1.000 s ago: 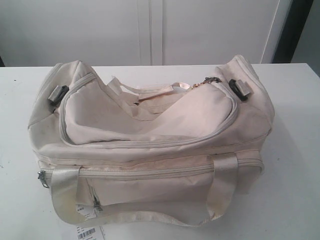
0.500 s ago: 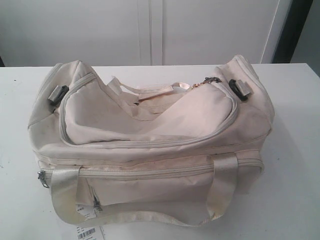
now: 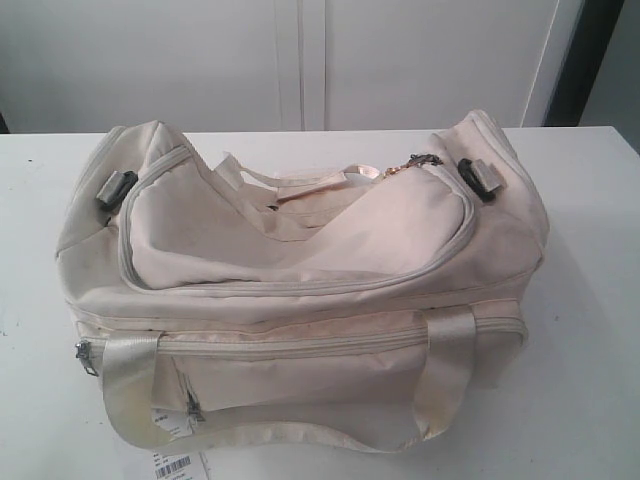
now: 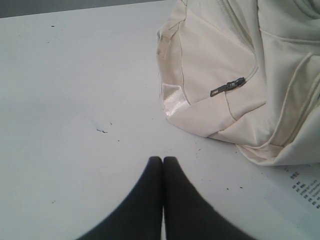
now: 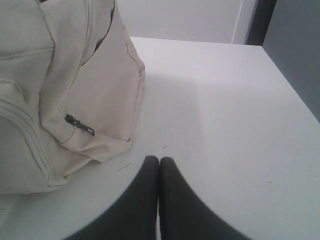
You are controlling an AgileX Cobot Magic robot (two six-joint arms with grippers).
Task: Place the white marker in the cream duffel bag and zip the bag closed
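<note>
The cream duffel bag (image 3: pixel 300 280) lies across the middle of the white table (image 3: pixel 590 380), its top flap zipped round and the gold ring zip pull (image 3: pixel 398 169) at its far right end. No white marker shows in any view. My left gripper (image 4: pixel 162 159) is shut with nothing in it, well above the table beside one end of the cream duffel bag (image 4: pixel 240 75). My right gripper (image 5: pixel 159 159) is shut and empty too, over the table by the other end of the bag (image 5: pixel 65 85). Neither gripper appears in the exterior view.
A barcode tag (image 3: pixel 172 465) hangs off the bag's front at the table's near edge, and printed paper (image 4: pixel 305 187) lies by the bag. A dark zip pull (image 4: pixel 227 87) sits on one end pocket, another zip pull (image 5: pixel 80 125) on the other. A white wall stands behind.
</note>
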